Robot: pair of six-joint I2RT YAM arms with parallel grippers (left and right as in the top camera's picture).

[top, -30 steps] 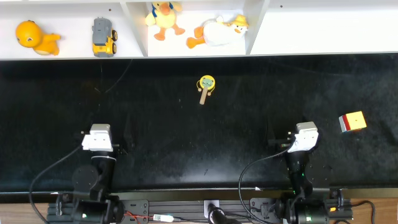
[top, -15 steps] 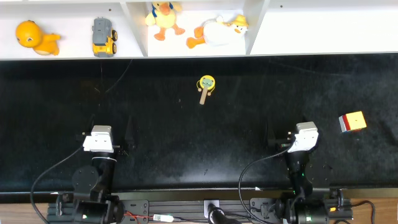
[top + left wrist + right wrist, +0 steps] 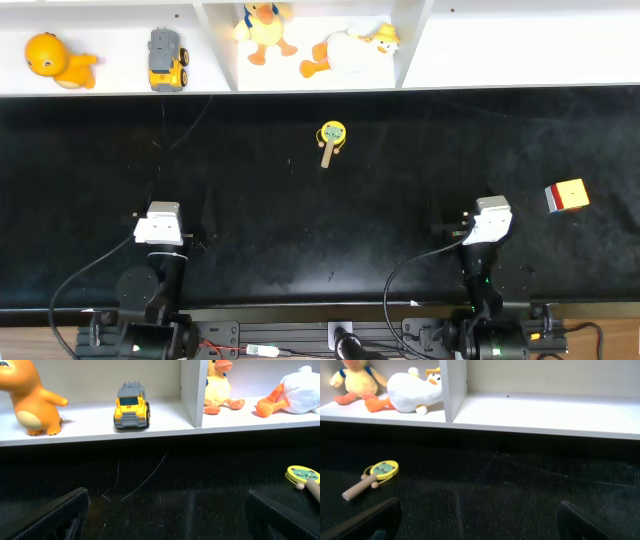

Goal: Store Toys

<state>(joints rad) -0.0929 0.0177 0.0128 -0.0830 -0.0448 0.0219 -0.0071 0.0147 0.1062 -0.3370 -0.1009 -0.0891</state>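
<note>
The left claw (image 3: 167,515) is held well above the black worktop (image 3: 250,200) near its front edge, fingers spread wide apart with nothing between them. The right claw (image 3: 475,520) sits the same way on the other side, also spread and holding nothing. Both face the white shelf (image 3: 500,50) that runs along the worktop's far edge.

Farther out, between the two arms and nearer the shelf, a small rattle (image 3: 331,141) lies flat on the worktop, with a yellow round head and a wooden handle. Off to the right arm's outer side, well apart from the rattle, lies a cube (image 3: 567,195), yellow with a red side as far as the top view lets me tell.

On the shelf, the left compartment holds an orange figure (image 3: 27,400) and, beside it but apart, a toy truck (image 3: 131,406) in yellow and grey, standing on its wheels and facing forward. Past a divider (image 3: 194,392), the middle compartment holds a yellow plush duck (image 3: 220,387) sitting upright and a white plush duck (image 3: 412,392) lying on its side next to it.
</note>
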